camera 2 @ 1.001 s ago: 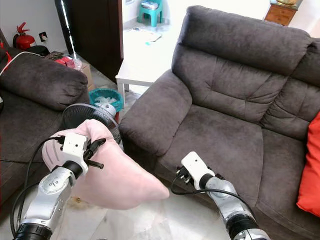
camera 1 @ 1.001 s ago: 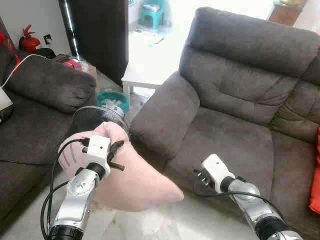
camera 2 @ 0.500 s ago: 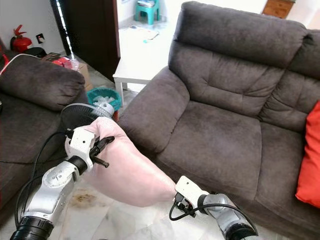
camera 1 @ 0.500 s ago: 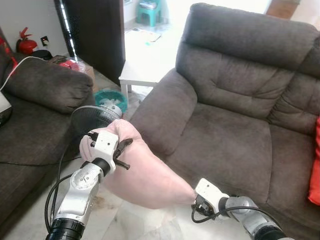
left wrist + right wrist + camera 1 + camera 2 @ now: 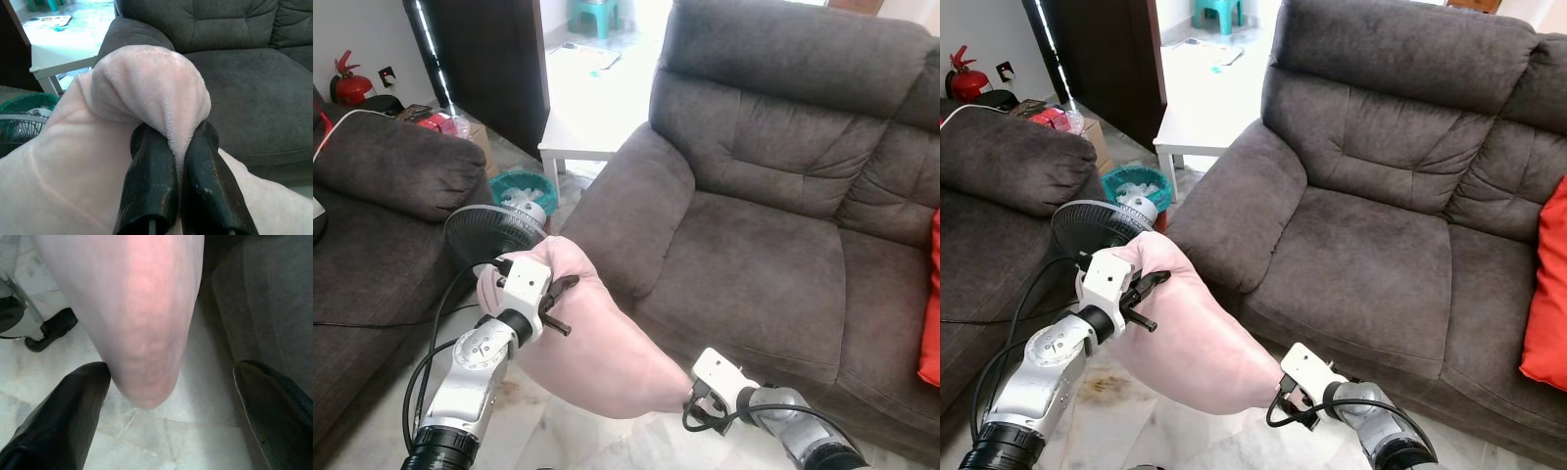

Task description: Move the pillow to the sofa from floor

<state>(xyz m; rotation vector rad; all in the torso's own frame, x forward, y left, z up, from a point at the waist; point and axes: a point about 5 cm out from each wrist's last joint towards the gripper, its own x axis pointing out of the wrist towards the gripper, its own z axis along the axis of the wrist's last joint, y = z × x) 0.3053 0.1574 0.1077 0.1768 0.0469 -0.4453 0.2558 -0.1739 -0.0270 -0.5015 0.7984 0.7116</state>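
1. Left gripper [image 5: 178, 161] raised, forearm angled up, fingers pinched on pink pillow [image 5: 597, 343] fold.
2. Pillow held off floor, beside sofa [image 5: 754, 225] front edge.
3. Right gripper [image 5: 171, 406] low beneath pillow tip, fingers spread wide, gripping nothing.

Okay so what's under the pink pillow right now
Pale floor tiles lie beneath the hanging pillow, with the open right gripper at its lower tip. The pillow covers part of the fan behind it.

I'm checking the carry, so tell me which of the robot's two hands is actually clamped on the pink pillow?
The left hand: its two black fingers pinch a fold of the pink pillow. The right hand is spread open below the pillow's hanging tip, gripping nothing.
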